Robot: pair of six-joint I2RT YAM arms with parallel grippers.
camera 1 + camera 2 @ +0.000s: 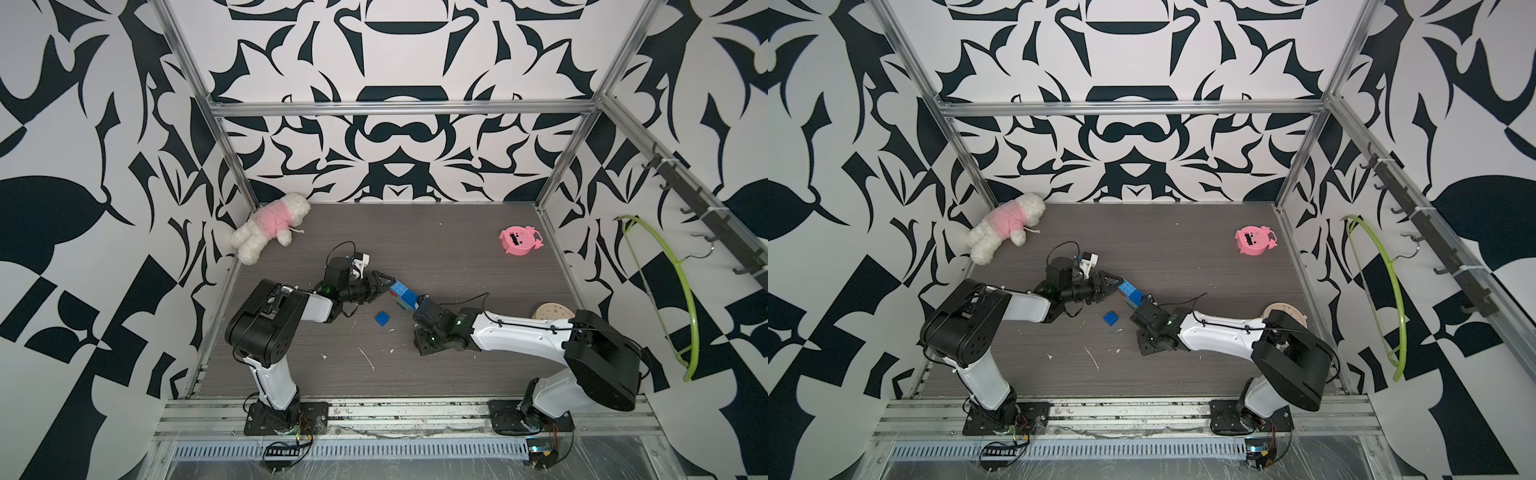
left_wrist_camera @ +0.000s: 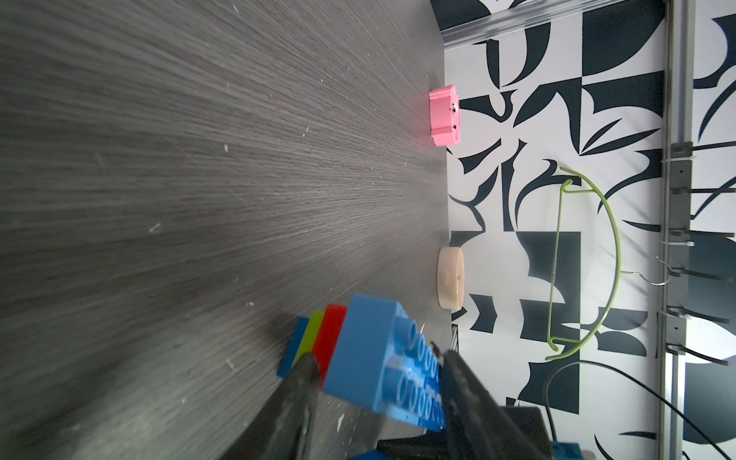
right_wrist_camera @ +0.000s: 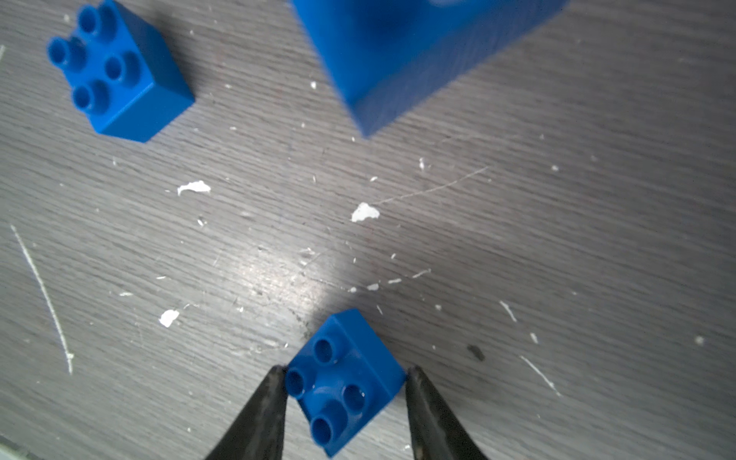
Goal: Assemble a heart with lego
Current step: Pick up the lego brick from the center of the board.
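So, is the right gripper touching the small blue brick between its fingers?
Touching. In the right wrist view, the right gripper has both fingertips pressed against opposite corners of the blue 2x2 brick.

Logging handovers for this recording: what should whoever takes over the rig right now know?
Left gripper: shut on the part-built heart, joined blue, red and green bricks.
Right gripper: shut on a small blue brick, close to the heart.
A loose brick, also blue, lies on the table.
Done: several bricks joined.
Left: likely attach the held brick, then the loose one.
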